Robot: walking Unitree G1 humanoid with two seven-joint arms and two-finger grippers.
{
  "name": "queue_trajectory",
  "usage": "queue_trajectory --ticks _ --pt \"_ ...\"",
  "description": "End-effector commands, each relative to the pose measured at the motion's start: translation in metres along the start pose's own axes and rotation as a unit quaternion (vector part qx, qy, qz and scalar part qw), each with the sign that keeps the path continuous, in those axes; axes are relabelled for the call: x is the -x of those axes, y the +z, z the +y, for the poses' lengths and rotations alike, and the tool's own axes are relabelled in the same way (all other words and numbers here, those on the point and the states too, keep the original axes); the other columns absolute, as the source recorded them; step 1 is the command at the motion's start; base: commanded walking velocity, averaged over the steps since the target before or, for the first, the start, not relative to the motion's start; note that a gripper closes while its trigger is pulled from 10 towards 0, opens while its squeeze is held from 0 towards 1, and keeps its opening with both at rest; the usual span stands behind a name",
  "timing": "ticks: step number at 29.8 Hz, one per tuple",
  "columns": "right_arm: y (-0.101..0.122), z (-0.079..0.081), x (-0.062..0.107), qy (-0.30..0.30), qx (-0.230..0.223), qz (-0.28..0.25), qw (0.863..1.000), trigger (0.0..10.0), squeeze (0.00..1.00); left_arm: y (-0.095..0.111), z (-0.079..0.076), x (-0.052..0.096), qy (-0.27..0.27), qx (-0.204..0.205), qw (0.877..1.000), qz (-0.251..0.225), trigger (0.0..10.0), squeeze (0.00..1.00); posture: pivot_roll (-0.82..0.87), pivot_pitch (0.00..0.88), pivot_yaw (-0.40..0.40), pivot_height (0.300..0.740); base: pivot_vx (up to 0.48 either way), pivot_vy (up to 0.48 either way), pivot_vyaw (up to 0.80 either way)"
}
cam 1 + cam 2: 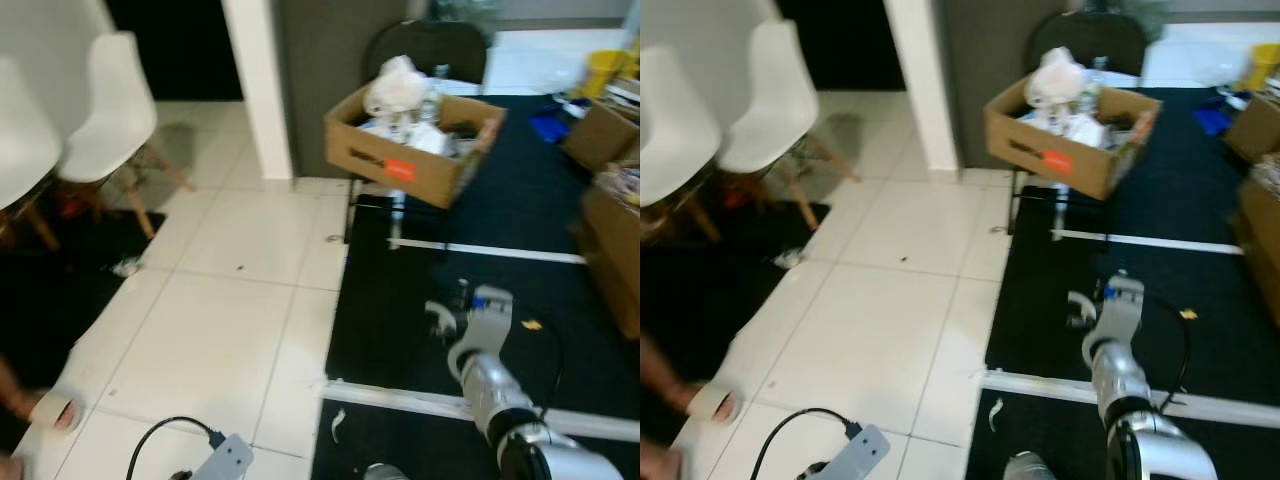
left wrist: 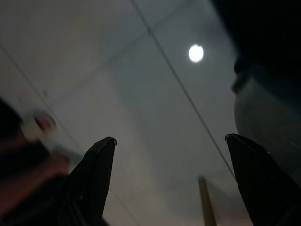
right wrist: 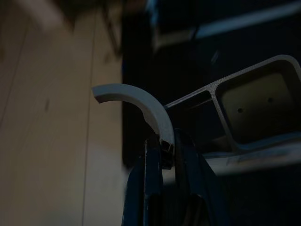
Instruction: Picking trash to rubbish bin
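Right gripper carries a curved grey strip toward the rubbish bin.

In the eye view I see my right gripper (image 1: 437, 317) raised forward over the black mat (image 1: 500, 215), the cardboard box (image 1: 412, 143) well ahead. In the right wrist view the fingers pinch the curved strip (image 3: 136, 102) at one end; it looks light and stiff. In the left wrist view my left gripper (image 2: 171, 140) stands apart, empty.
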State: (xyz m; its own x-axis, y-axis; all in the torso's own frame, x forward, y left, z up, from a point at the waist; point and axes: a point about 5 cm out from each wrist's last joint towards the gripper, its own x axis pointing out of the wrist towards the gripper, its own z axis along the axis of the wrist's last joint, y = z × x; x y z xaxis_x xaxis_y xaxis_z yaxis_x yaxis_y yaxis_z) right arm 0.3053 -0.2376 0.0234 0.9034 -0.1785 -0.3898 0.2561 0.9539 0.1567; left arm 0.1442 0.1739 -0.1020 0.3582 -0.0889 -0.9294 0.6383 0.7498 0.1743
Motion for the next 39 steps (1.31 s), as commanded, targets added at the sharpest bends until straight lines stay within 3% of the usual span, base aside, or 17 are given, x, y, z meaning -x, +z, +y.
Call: queue_trajectory --ticks 1,7,21,36,39 --pt "-0.002 0.008 0.000 0.014 -0.009 -0.003 1.000 10.0 0.00 -0.011 -0.003 0.001 -0.006 0.007 1.000 0.014 10.0 0.00 -0.09 0.018 0.119 0.740 0.000 0.000 -0.76" --pt "0.007 0.015 -0.002 0.038 0.008 -0.022 0.999 10.0 0.00 -0.011 -0.003 0.001 -0.010 0.011 1.000 0.015 10.0 0.00 -0.09 0.023 0.122 0.740 0.000 0.000 -0.77" --pt "0.005 0.030 -0.002 0.078 -0.005 -0.033 0.996 10.0 0.00 -0.012 0.000 0.002 -0.008 0.027 1.000 0.014 10.0 0.00 -0.09 0.023 0.122 0.740 0.000 0.000 -0.77" --pt "0.004 0.039 -0.002 0.102 0.000 -0.032 0.994 10.0 0.00 -0.016 0.005 0.003 -0.010 0.039 0.999 0.021 10.0 0.00 -0.08 0.025 0.126 0.740 0.252 0.000 0.00" --pt "0.003 0.039 -0.002 0.101 -0.001 -0.026 0.995 10.0 0.00 -0.015 0.004 0.003 -0.011 0.039 0.999 0.021 10.0 0.00 -0.08 0.027 0.124 0.740 0.444 0.000 -0.80"
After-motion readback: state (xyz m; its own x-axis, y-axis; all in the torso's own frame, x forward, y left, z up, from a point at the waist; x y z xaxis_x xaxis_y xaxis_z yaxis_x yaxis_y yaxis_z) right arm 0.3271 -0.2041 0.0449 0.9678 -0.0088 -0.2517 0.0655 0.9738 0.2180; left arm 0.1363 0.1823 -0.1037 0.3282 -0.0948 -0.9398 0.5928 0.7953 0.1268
